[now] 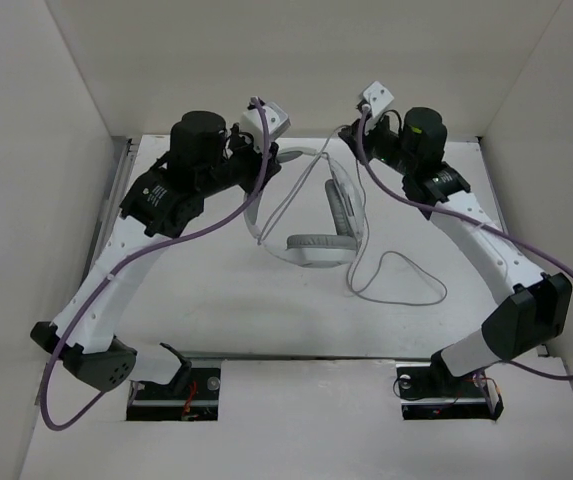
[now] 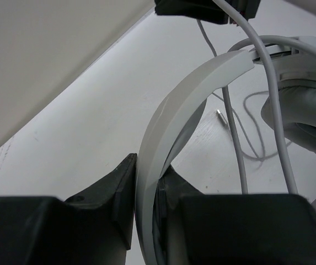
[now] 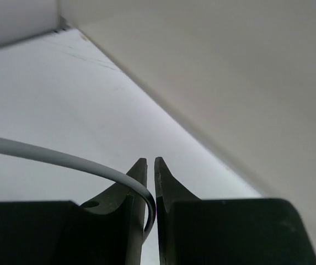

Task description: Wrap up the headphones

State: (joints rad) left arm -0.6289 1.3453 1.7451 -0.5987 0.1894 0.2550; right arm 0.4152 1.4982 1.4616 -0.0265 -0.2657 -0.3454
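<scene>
The left end effector is pinching the headphones by the headband in the upper middle of the overhead frame. Just right of them, the right end effector is nipping the cable, which is probably leading leftward to the headband.

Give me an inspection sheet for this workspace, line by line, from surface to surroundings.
Surface: white tabletop, faint scuffs.
Job's things: white over-ear headphones with grey cushions in the middle; thin grey cable partly looped loose on the table.
Clutter: nothing seen.
Grippers: left gripper fingers shut on the white headband; right gripper fingers shut on the thin grey cable.
Cables: thick purple robot cables trail along both arms.
Surroundings: plain white walls on three sides.
</scene>
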